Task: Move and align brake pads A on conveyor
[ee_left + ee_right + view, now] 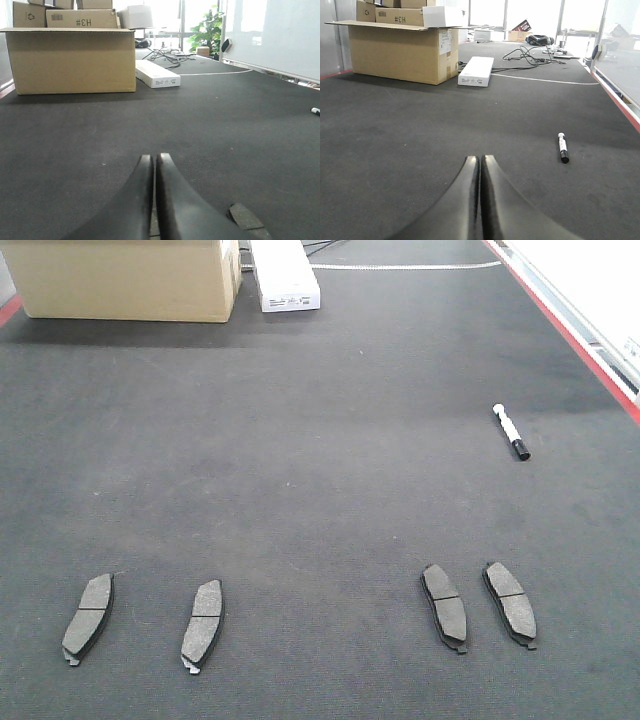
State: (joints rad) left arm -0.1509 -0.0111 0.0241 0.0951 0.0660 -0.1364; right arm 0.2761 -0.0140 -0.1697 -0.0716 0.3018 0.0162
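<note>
Four brake pads A were observed lying flat on the conveyor (320, 440), near its front edge, in two pairs well apart: the far-left pad (89, 617) and the inner-left pad (203, 623) leaned slightly rightward at the top, while the inner-right pad (444, 606) and the far-right pad (510, 602) leaned leftward and lay just beside each other without touching. None was held. In the left wrist view, the left gripper (153, 159) was seen low over the belt with its fingers clenched together, nothing between them, and a pad corner (244, 217) just beside it. The right gripper (480, 159) was likewise found with fingers pressed shut and empty. A black-and-white marker pen (511, 431) lay further back toward the right red edge strip (570, 335). A cardboard box (125, 280) and a white carton (284, 275) were noted at the far end.
</note>
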